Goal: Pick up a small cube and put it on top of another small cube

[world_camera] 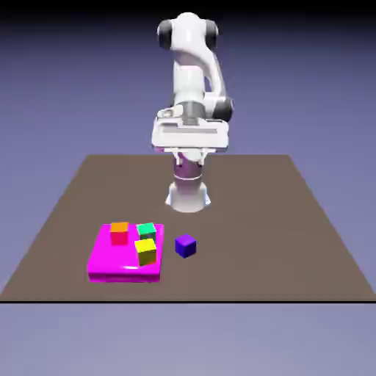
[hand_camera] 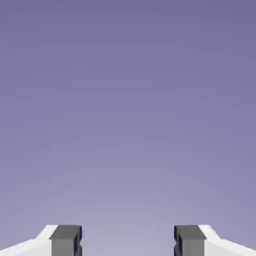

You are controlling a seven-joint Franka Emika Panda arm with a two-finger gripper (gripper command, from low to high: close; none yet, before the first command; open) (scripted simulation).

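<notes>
Cubes sit apart, none on another, so we judge the stacking wholly undone: grasp, lift, placing and release are all left. Taking the magenta slab [world_camera: 125, 275] as our landmark, we see the red-orange cube [world_camera: 119, 234], green cube [world_camera: 147, 232] and yellow cube [world_camera: 145, 252] on it, the yellow nearest its front edge. The blue-purple cube [world_camera: 185, 246] lies on the desk [world_camera: 257, 242], just beyond the slab's edge on the exterior view's right. Our tool [hand_camera: 128, 241] hangs above and behind the slab, fingers spread wide with nothing between them. We can read no brand, label or writing anywhere.
</notes>
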